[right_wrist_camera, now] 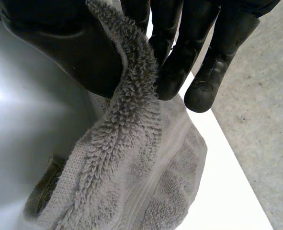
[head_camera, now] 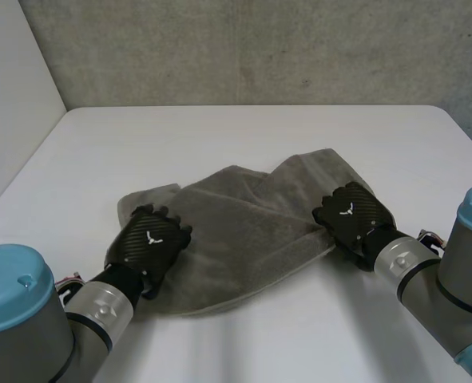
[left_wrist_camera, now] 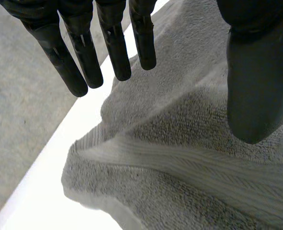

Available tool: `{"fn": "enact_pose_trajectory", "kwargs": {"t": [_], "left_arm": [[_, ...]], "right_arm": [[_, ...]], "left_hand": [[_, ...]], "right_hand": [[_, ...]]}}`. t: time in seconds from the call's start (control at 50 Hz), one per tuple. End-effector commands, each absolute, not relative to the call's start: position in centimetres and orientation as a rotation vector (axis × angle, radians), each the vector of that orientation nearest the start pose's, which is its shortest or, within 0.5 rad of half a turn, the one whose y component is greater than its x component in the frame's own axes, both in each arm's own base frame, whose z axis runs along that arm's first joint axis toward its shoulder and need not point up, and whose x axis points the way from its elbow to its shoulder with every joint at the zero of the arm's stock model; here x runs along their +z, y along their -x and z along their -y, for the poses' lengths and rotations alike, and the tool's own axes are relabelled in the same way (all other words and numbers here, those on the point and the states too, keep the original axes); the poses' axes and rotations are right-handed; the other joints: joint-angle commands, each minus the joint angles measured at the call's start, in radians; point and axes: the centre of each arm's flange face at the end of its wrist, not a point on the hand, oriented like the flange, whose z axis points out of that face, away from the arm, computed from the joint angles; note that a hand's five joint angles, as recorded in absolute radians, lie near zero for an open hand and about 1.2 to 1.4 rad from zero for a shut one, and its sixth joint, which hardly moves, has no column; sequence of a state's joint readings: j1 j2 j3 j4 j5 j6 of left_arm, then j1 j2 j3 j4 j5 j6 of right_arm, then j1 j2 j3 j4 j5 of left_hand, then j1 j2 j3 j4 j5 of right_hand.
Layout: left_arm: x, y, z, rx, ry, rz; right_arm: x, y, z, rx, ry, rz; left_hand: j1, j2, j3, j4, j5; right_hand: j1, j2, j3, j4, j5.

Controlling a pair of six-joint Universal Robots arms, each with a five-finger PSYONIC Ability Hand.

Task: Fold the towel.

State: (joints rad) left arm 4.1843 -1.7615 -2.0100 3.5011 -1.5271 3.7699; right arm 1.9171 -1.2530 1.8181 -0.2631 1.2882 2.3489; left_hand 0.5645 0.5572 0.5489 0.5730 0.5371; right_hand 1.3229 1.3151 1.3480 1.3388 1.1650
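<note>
Right hand (head_camera: 354,217) is seen pinching a raised fold of the towel (head_camera: 243,239) between thumb and fingers, at its right edge. The grey towel is laid rumpled mid-table (head_camera: 220,136). Left hand (head_camera: 149,243) is held over its left end, fingers straight and spread, nothing gripped.

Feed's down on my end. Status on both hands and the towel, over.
Left robot hand open, over left end of rumpled grey terry towel. Right robot hand pinching its right edge. Towel bunched, not neatly folded. Nothing in the way.
</note>
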Motion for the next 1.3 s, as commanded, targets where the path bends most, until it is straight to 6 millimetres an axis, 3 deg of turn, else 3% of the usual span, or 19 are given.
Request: {"fn": "enact_pose_trajectory", "kwargs": {"t": [0.02,0.1,0.22,0.62,0.88,1.06,1.14,1.3], "left_arm": [[15.2,25.1,18.5,-1.882,-1.246,-2.230],[13.8,25.1,17.9,-1.788,-1.284,-2.323],[14.0,24.9,17.2,-1.697,-1.338,-2.404],[13.1,24.5,17.8,-1.641,-1.329,-2.454],[12.1,24.7,19.0,-1.640,-1.309,-2.451],[12.4,24.7,19.9,-1.667,-1.277,-2.434],[12.4,24.6,19.8,-1.666,-1.276,-2.434],[13.2,24.2,20.6,-1.697,-1.216,-2.405]], "right_arm": [[15.4,-25.2,24.8,-1.879,1.583,-2.019],[15.1,-25.2,24.9,-1.865,1.584,-2.028],[14.7,-25.2,24.9,-1.848,1.586,-2.035],[14.1,-25.2,24.7,-1.822,1.593,-2.039],[14.1,-25.2,24.7,-1.820,1.593,-2.040],[14.1,-25.2,24.8,-1.824,1.589,-2.041],[14.1,-25.2,24.8,-1.825,1.589,-2.042],[14.3,-25.1,25.0,-1.815,1.521,-2.065]], "left_hand": [[-0.081,-0.074,-0.065,-0.089,-0.228],[-0.014,-0.006,0.002,-0.022,-0.161],[0.010,0.017,0.026,0.002,-0.137],[0.016,0.023,0.032,0.007,-0.131],[0.277,0.285,0.293,0.269,0.130],[0.573,0.581,0.589,0.565,0.426],[0.805,0.812,0.821,0.797,0.658],[0.832,0.839,0.847,0.823,0.685]], "right_hand": [[0.073,0.081,0.048,0.057,0.057],[0.073,0.081,0.048,0.057,0.057],[0.073,0.081,0.048,0.057,0.057],[0.073,0.081,0.048,0.057,0.057],[0.073,0.081,0.048,0.057,0.057],[0.073,0.081,0.048,0.057,0.057],[0.073,0.081,0.048,0.057,0.057],[0.073,0.081,0.048,0.057,0.057]]}}
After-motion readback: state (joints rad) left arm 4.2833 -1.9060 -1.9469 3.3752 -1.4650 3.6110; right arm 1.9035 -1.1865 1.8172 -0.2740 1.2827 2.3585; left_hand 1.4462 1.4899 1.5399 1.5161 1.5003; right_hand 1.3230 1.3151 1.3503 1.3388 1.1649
